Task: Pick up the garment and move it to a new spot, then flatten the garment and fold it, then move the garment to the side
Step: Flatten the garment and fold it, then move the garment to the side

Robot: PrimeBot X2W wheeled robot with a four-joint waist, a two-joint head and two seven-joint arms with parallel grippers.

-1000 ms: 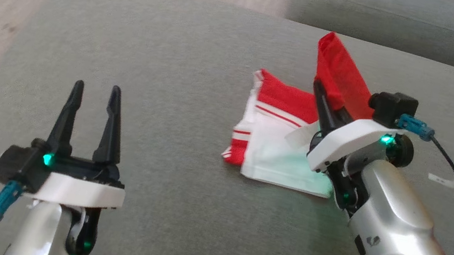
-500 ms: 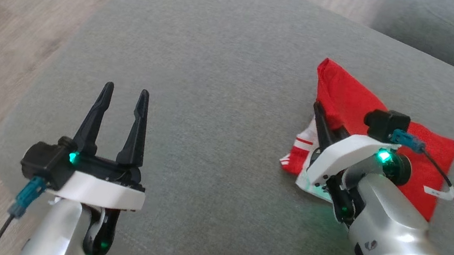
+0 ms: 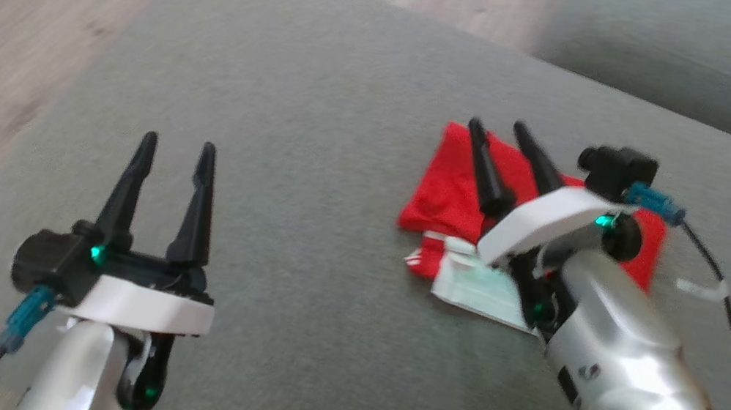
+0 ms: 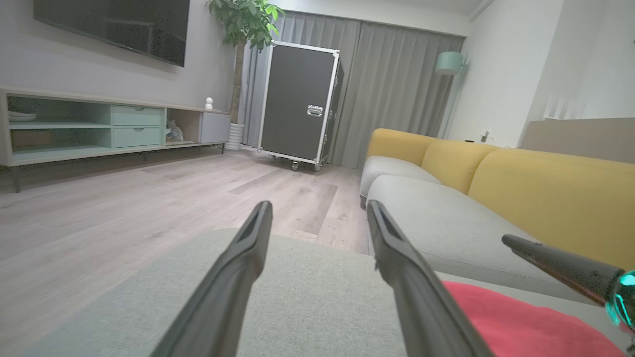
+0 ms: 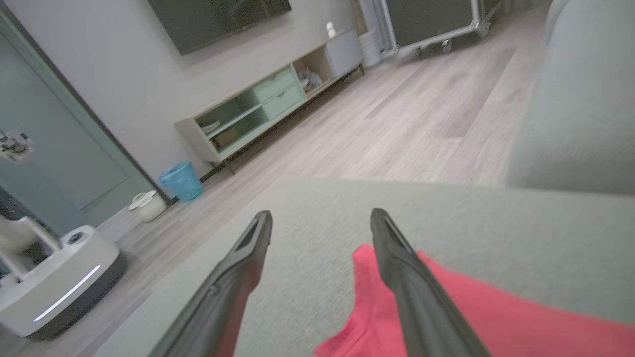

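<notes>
- The right hand [image 3: 497, 125] is open and holds nothing. Its two fingers hang right over the garment [image 3: 446, 189].
- The garment, red with a white part, lies folded on the grey seat [image 3: 298, 75], at about 3 o'clock in the head view.
- A finger could catch the top red layer as the hand pulls away. Then the fold would flip open.
- The white part pokes out at 6 o'clock, so the pile looks loose. A grab on one side could spill it.
- The left hand [image 3: 178, 144], at 7 o'clock, is open and empty, well apart from the garment.
</notes>
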